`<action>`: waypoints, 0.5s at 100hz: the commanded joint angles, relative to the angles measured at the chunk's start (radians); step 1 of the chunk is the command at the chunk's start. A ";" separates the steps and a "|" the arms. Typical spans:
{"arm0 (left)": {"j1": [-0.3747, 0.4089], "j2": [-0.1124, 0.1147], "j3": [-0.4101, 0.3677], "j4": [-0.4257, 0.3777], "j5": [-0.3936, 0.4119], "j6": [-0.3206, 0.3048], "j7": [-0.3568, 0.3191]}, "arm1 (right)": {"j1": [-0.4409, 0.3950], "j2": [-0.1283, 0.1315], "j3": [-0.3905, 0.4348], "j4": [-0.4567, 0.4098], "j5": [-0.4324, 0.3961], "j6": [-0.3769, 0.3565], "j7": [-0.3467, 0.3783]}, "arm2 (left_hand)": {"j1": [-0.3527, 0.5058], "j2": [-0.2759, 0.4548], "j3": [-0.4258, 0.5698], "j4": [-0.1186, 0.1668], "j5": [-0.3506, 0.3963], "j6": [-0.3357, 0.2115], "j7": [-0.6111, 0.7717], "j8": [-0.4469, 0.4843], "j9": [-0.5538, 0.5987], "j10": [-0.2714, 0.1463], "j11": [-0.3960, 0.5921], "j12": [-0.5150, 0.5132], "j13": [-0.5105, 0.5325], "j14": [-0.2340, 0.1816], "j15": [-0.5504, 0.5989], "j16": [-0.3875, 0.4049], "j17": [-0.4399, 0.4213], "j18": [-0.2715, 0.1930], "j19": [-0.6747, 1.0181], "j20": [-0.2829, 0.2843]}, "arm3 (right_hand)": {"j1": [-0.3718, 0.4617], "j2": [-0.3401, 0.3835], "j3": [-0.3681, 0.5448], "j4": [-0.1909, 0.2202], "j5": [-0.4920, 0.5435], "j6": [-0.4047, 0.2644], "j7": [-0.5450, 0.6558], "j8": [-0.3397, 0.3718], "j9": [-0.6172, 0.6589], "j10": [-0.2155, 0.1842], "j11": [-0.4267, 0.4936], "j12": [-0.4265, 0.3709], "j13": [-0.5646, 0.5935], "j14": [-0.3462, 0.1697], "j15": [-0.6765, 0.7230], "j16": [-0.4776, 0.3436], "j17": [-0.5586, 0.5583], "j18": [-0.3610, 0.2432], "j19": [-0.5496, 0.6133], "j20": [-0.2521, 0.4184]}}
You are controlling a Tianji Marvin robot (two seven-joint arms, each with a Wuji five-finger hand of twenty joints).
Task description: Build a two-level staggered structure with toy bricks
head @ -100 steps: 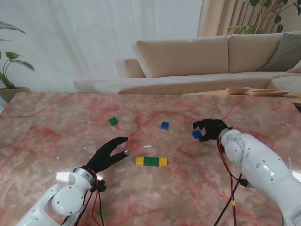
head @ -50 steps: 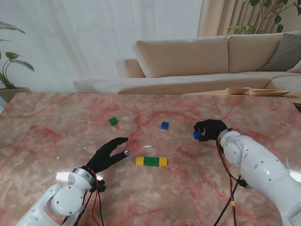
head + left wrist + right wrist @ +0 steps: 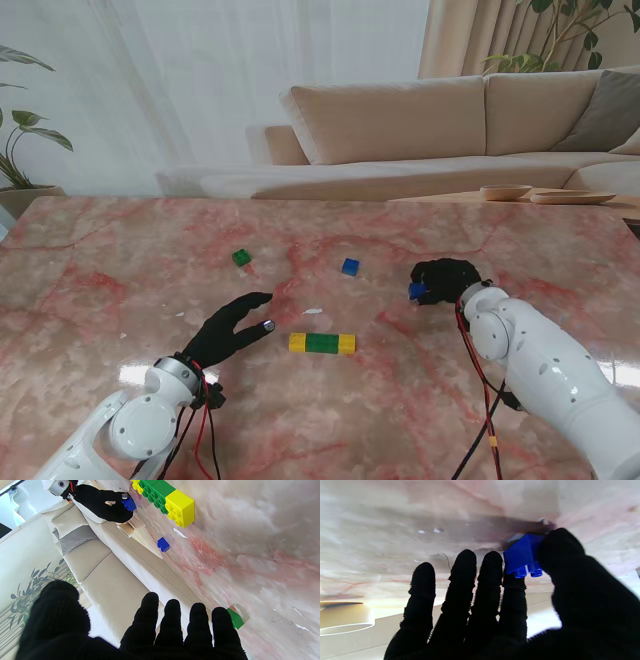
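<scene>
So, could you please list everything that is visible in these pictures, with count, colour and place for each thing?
brick row: 1, yellow-green-yellow, table centre, nearest to me of the bricks
loose blue brick: 1, blue, on the table farther from me than the row
held blue brick: 1, blue, pinched in the right hand
green brick: 1, green, on the table, far left of the row
table: 1, pink-red marble
sofa: 1, beige, behind the table
bowls: 2, tan, far right beyond the table edge
plants: 2, green, far left and top right
left hand: 1, black glove, open, left of the row
right hand: 1, black glove, right of the row
</scene>
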 commanded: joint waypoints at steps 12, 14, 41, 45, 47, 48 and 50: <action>0.006 -0.002 0.002 0.008 -0.003 -0.006 0.008 | -0.100 0.002 0.068 -0.131 -0.035 0.048 0.032 | 0.017 0.018 -0.006 0.007 0.023 -0.029 0.009 0.006 -0.010 -0.023 -0.014 -0.006 0.013 -0.047 -0.037 -0.012 -0.002 -0.045 -0.027 -0.003 | 0.048 0.005 0.070 -0.032 0.104 -0.098 0.090 -0.024 0.082 0.002 -0.022 0.030 0.068 -0.005 0.032 0.025 0.031 0.018 0.062 0.037; 0.006 -0.002 0.003 0.009 -0.003 -0.006 0.009 | -0.110 0.002 0.077 -0.146 -0.040 0.055 0.033 | 0.017 0.019 -0.007 0.007 0.023 -0.029 0.008 0.006 -0.010 -0.023 -0.014 -0.006 0.012 -0.047 -0.038 -0.013 -0.002 -0.045 -0.027 -0.002 | 0.048 0.005 0.072 -0.032 0.112 -0.098 0.091 -0.027 0.092 0.002 -0.025 0.031 0.074 -0.003 0.034 0.027 0.035 0.020 0.067 0.037; 0.011 -0.005 0.003 0.013 -0.008 -0.017 0.019 | -0.253 -0.004 0.168 -0.360 -0.072 0.130 0.049 | 0.017 0.019 -0.007 0.007 0.025 -0.029 0.009 0.007 -0.008 -0.023 -0.013 -0.006 0.014 -0.047 -0.037 -0.012 -0.002 -0.044 -0.028 0.002 | 0.051 -0.004 0.088 -0.033 0.213 -0.103 0.107 -0.048 0.198 0.014 -0.036 0.054 0.154 0.009 0.073 0.052 0.088 0.041 0.134 0.046; 0.012 -0.005 0.003 0.013 -0.009 -0.019 0.019 | -0.271 -0.006 0.175 -0.386 -0.072 0.138 0.048 | 0.017 0.019 -0.007 0.007 0.025 -0.029 0.009 0.007 -0.008 -0.022 -0.013 -0.006 0.015 -0.045 -0.037 -0.012 -0.002 -0.044 -0.028 0.002 | 0.052 -0.005 0.088 -0.034 0.220 -0.101 0.108 -0.049 0.206 0.017 -0.035 0.057 0.161 0.010 0.078 0.055 0.091 0.044 0.141 0.047; 0.012 -0.005 0.003 0.013 -0.009 -0.020 0.019 | -0.281 -0.006 0.178 -0.401 -0.073 0.142 0.048 | 0.017 0.018 -0.007 0.007 0.025 -0.028 0.009 0.007 -0.008 -0.021 -0.014 -0.006 0.014 -0.045 -0.037 -0.012 -0.002 -0.044 -0.028 0.003 | 0.054 -0.005 0.087 -0.034 0.226 -0.098 0.108 -0.051 0.212 0.019 -0.036 0.059 0.164 0.013 0.082 0.058 0.093 0.046 0.148 0.047; 0.012 -0.005 0.003 0.013 -0.009 -0.020 0.019 | -0.285 -0.006 0.179 -0.409 -0.073 0.145 0.049 | 0.017 0.019 -0.007 0.007 0.025 -0.028 0.009 0.007 -0.008 -0.022 -0.014 -0.006 0.014 -0.046 -0.037 -0.012 -0.002 -0.044 -0.028 0.003 | 0.054 -0.005 0.086 -0.034 0.228 -0.099 0.107 -0.051 0.214 0.019 -0.037 0.059 0.166 0.013 0.083 0.059 0.094 0.046 0.150 0.047; 0.012 -0.005 0.003 0.014 -0.010 -0.021 0.019 | -0.296 -0.007 0.183 -0.428 -0.075 0.150 0.052 | 0.017 0.019 -0.007 0.007 0.024 -0.028 0.009 0.007 -0.008 -0.022 -0.014 -0.006 0.013 -0.045 -0.037 -0.012 -0.002 -0.044 -0.028 0.003 | 0.054 -0.006 0.086 -0.034 0.230 -0.099 0.107 -0.052 0.217 0.019 -0.037 0.061 0.168 0.013 0.085 0.060 0.095 0.047 0.152 0.047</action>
